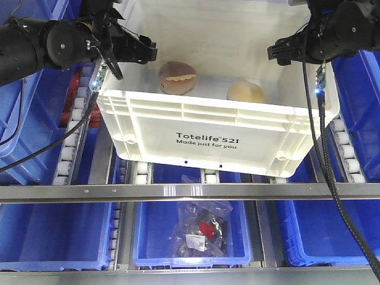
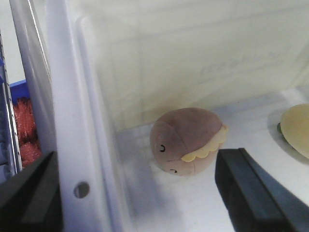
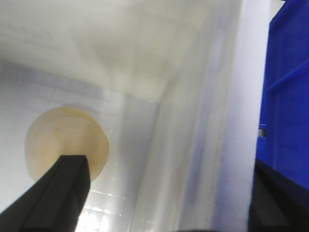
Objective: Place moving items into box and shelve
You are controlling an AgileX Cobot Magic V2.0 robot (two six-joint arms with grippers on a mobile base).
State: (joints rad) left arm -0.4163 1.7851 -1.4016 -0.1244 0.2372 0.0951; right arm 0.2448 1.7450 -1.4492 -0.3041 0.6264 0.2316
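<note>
**At both side walls: grippers straddling the white box**

At the left wall of the box (image 1: 217, 139), the left gripper (image 1: 133, 50) is sitting w/ its jaws spread apart; the left wrist view is showing one finger (image 2: 29, 193) outside the wall and the other finger (image 2: 256, 193) inside, so the wall is lying between them. Can't tell whether the pads are actually pressing on the plastic.

On the opposite side, the right gripper (image 1: 285, 50) is sitting the same way: jaws parted, one finger (image 3: 60, 193) inside the box, the other (image 3: 280, 198) outside the right wall, next to a blue bin (image 3: 287, 92). Contact w/ the wall is likewise not readable.

Inside the box, the pale tan bun (image 1: 246, 91) is lying on the floor toward the right, just beside the inner right finger in the right wrist view. A brown plush (image 1: 176, 78) w/ a scalloped yellow edge is lying on the floor left of it, apart from the bun.

Below the box, roller tracks (image 1: 74, 133) are running on either side, and more blue bins are sitting on the lower level; the middle bin (image 1: 190, 237) is holding bagged small items.
</note>
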